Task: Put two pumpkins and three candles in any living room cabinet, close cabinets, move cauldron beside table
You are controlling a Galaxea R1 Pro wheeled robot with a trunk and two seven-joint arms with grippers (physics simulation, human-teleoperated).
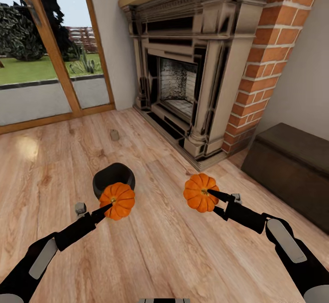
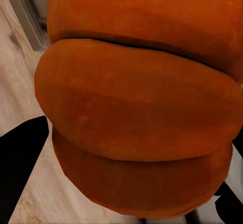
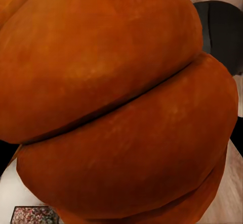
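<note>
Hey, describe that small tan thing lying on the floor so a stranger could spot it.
Start at the stone fireplace and look toward the glass door. On the bare wood floor there lies the candle, beyond the dark cauldron. It is a stubby beige lump, far smaller and paler than anything nearby.

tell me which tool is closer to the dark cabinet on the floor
Right. The right tool, holding a pumpkin, sits just across a strip of floor from the cabinet. The left tool, holding the other pumpkin, is farther away, beside the cauldron.
</note>
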